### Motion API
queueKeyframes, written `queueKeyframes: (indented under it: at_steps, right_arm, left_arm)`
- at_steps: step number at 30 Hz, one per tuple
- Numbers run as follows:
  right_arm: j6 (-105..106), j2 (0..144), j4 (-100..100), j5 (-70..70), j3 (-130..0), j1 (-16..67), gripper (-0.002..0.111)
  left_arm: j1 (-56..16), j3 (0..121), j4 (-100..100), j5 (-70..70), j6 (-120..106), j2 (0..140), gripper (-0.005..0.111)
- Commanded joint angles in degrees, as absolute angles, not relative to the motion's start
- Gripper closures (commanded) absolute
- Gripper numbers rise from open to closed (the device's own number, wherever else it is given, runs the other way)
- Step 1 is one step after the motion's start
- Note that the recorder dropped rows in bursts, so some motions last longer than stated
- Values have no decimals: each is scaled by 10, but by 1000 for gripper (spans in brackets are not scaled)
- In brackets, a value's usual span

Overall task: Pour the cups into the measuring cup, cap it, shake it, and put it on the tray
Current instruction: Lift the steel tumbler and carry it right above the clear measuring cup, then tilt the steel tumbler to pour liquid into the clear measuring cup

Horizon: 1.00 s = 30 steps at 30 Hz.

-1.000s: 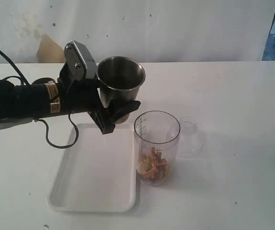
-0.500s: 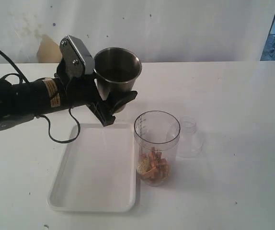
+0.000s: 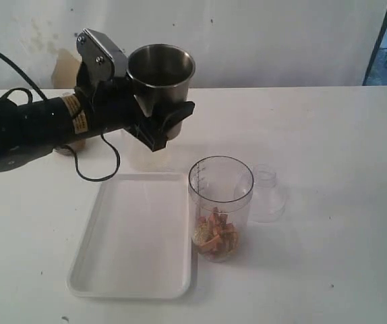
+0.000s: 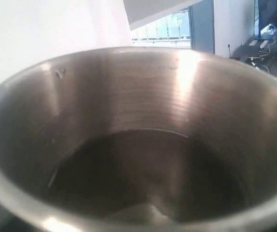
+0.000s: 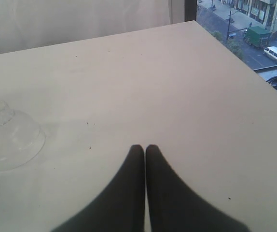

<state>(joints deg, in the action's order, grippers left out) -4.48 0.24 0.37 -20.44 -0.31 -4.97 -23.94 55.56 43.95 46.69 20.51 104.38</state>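
My left gripper [image 3: 158,127] is shut on the brushed-steel tumbler [image 3: 161,75], held upright in the air behind the tray and up-left of the measuring cup. The tumbler's inside [image 4: 143,159] fills the left wrist view and looks empty. The clear measuring cup [image 3: 220,206] stands on the table with orange-brown pieces at its bottom. The clear dome cap [image 3: 268,194] rests just right of it and also shows in the right wrist view [image 5: 8,137]. The white tray [image 3: 136,236] lies left of the measuring cup. My right gripper [image 5: 145,147] is shut, holding nothing, over bare table. The copper cup is not clearly visible.
A cloudy frosted cup [image 3: 138,150] stands behind the tray, partly hidden by my left gripper. Black cable [image 3: 92,177] loops below the left arm. The table's far right edge [image 5: 244,60] runs near a window.
The left arm has lifted the tumbler up and back to the left, away from the measuring cup. The frosted cup behind it has come into view.
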Motion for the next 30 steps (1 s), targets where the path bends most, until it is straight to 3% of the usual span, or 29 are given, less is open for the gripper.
queueKeyframes:
  at_steps: [1,30]
  right_arm:
    - [-48,0,4,-201,0,-51,108]
    - [-48,0,4,-201,0,-51,108]
  left_arm:
    - [-241,586,436,493,267,1062,107]
    - [-262,594,506,521,112,1079,107]
